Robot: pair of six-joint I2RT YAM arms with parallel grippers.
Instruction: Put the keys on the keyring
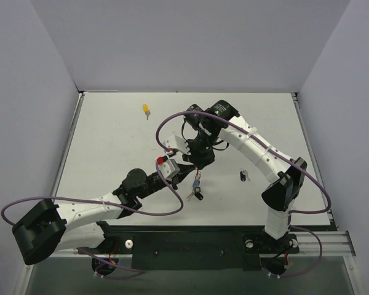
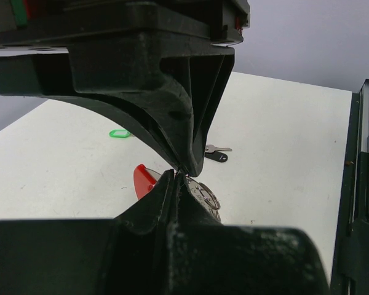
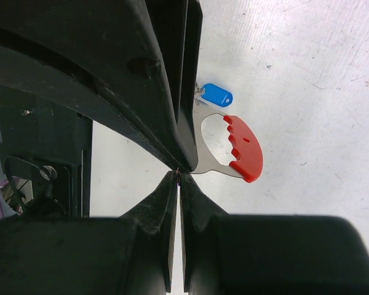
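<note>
My left gripper [image 2: 178, 172] is shut on the keyring [image 2: 207, 195], a silvery wire ring with a red tag [image 2: 142, 180] beside the jaws. My right gripper [image 3: 179, 172] is shut at the same bundle, pinching the end of a silver plate with a red plastic grip [image 3: 243, 147]; a blue tag [image 3: 217, 94] hangs behind it. From above, both grippers [image 1: 187, 172] [image 1: 198, 166] meet mid-table, with the bundle [image 1: 197, 184] dangling below them. Three keys lie loose on the table: yellow [image 1: 146, 109], black [image 1: 243, 176] and green [image 2: 119, 133].
The white table [image 1: 111, 147] is walled at the back and both sides. A black rail [image 1: 190, 243] with the arm bases runs along its near edge. Purple cables [image 1: 172, 123] loop over both arms.
</note>
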